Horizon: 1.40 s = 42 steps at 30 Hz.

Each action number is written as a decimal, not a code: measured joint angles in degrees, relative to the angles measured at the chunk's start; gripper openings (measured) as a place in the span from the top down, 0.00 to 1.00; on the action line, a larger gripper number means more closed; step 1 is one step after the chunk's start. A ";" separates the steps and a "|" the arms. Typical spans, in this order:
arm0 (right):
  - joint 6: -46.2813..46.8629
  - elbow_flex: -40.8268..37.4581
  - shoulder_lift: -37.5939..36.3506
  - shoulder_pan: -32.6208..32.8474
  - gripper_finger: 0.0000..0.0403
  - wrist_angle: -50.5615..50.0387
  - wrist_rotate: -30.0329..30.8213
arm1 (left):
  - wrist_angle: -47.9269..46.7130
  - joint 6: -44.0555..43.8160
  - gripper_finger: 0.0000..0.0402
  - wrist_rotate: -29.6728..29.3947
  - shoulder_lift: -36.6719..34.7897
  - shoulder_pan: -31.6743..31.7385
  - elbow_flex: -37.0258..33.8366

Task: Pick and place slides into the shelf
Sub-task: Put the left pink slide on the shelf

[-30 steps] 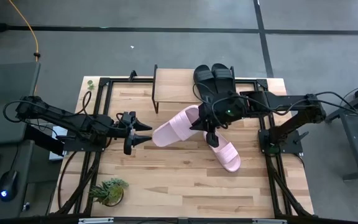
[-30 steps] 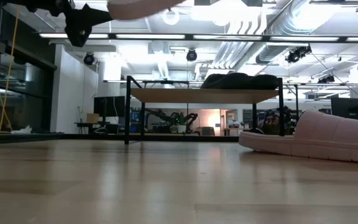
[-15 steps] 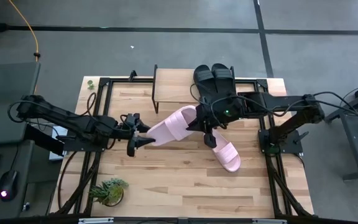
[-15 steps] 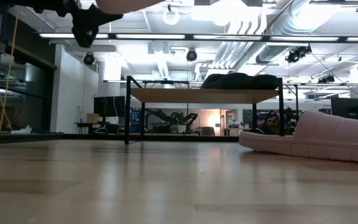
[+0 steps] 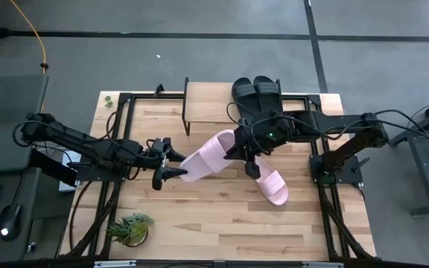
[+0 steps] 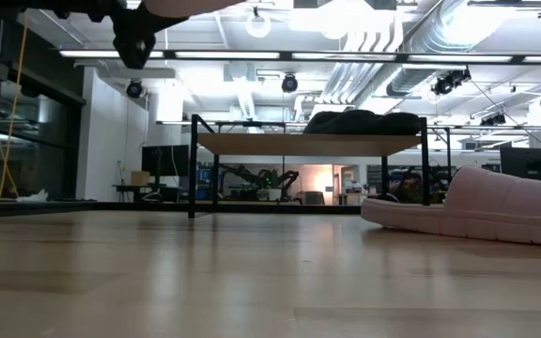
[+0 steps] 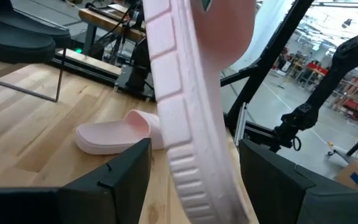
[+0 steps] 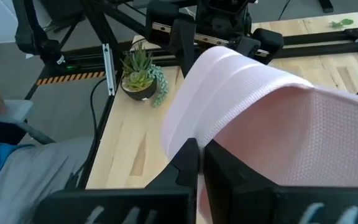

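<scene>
Left arm: reaches in from the table's left edge toward the centre, raised off the light wooden tabletop [image 5: 199, 216].
Left gripper [image 5: 173, 162]: fingers spread wide, one on each side of the heel end of the raised pink sandal; in the left wrist view the two dark fingers [image 7: 120, 177] flank the ribbed sole edge with a gap at each side, no clamping seen.
Potted plant [image 5: 131, 228]: small green succulent in a round pot, near the front left corner of the tabletop, well apart from both grippers.
Raised light pink slide sandal [image 5: 208, 153]: held in the air between the two grippers, lying diagonally, sole edge turned toward the left wrist camera.
Shelf [image 5: 208, 103]: low riser with light wood top and thin black metal legs, at the far edge of the tabletop; left part of its top bare.
Matte black slide sandals [image 5: 256, 92]: two, side by side at the right end of the shelf top.
Right gripper [image 5: 238, 146]: fingers closed tight on the wide textured strap of the raised pink sandal [image 8: 253, 118].
Second light pink slide sandal [image 5: 268, 182]: flat on the tabletop, right of centre, just below the right gripper, strap upward.
Right arm: extends in from the table's right side.
</scene>
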 joint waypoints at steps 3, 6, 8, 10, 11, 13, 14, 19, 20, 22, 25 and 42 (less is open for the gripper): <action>0.22 0.00 0.00 0.00 1.00 0.02 -0.11 | -0.11 0.01 0.44 0.00 0.37 0.00 0.00; 0.11 0.00 -0.02 0.00 1.00 0.04 0.01 | 0.01 0.03 0.45 0.14 0.33 0.00 0.00; 0.03 0.00 -0.02 -0.02 1.00 0.03 0.22 | -0.14 0.05 0.49 0.81 0.35 0.00 0.00; 0.02 0.00 -0.02 -0.02 1.00 0.03 0.24 | 0.06 0.18 0.55 1.45 0.35 0.00 0.00; 0.02 0.00 -0.02 -0.02 1.00 0.04 0.24 | 0.10 0.31 0.59 1.51 0.35 0.00 0.00; 0.00 0.00 -0.02 0.00 1.00 0.04 0.15 | 0.24 0.87 0.68 1.46 0.35 0.00 0.00; 0.00 0.00 -0.04 0.00 1.00 0.04 0.08 | 0.24 1.33 0.73 1.37 0.35 0.00 0.00; 0.00 0.00 -0.09 0.02 1.00 0.04 0.00 | 0.29 2.26 0.87 0.87 0.35 0.00 0.00; 0.00 0.00 -0.09 0.02 1.00 0.04 0.02 | 0.29 2.76 0.87 0.77 0.35 0.02 0.00; 0.00 0.00 -0.09 0.02 1.00 0.04 0.02 | 0.29 3.16 0.87 0.75 0.35 0.02 0.00; -0.22 0.00 -0.09 0.02 0.99 0.04 0.06 | 0.37 3.18 0.87 0.76 0.35 0.00 0.00; 0.02 0.00 -0.09 -0.09 0.82 0.17 2.20 | 0.42 3.18 0.85 0.74 0.35 0.00 0.00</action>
